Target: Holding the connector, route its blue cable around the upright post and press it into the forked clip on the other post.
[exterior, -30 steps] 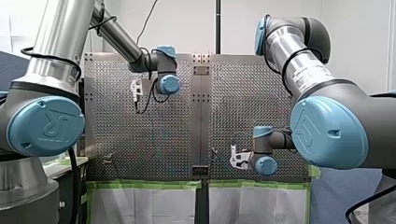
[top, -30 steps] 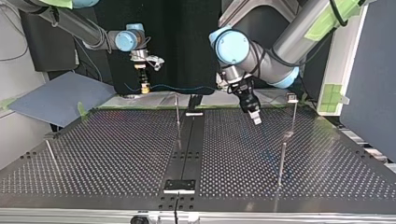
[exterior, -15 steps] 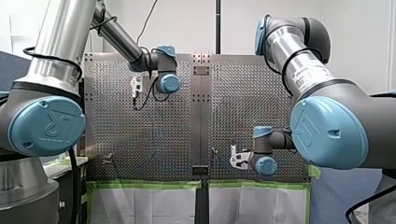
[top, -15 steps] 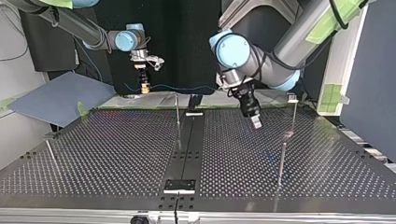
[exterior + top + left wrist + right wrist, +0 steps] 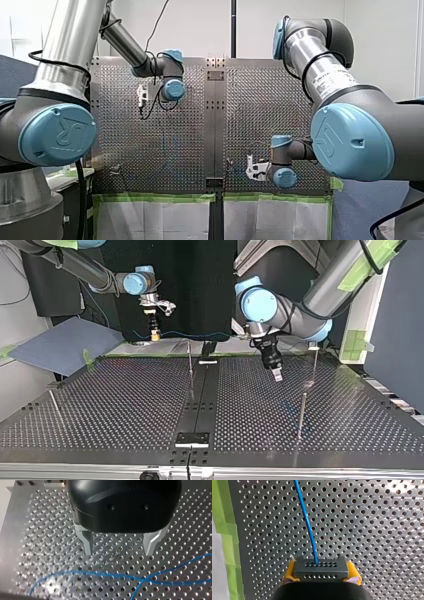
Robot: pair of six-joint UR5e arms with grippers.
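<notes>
Silver-grey and drilled all over, the perforated metal table [image 5: 125, 400] is carrying a few thin posts. My right gripper [image 5: 321, 572] is clenching the dark grey rectangular connector [image 5: 321, 567] between its yellow pads [image 5: 290, 572], one pad on each side of the block (its face has two rows of small holes). The thin blue cable [image 5: 308, 522] is leaving the upper row of those holes and running straight ahead of the gripper, over the table. A strip of green tape [image 5: 227, 537] is lining the table's edge beside it.

In the top view this gripper is hanging at the view's left, over the table's far edge. From there the cable is stretching along that edge towards the view's middle, passing behind the thin upright metal post [image 5: 190, 360].

My left gripper [image 5: 118, 553] is released, its two bare metal fingers [image 5: 88, 542] standing wide apart with nothing between them. Ahead of the fingertips, two strands of the blue cable are crossing over the holes; I cannot tell whether they are touching the table. In the top view this gripper is hanging tilted above the table, between the upright post and the slim post with a small pale head [image 5: 314, 357] and apart from both. I cannot make out a fork on that head.
</notes>
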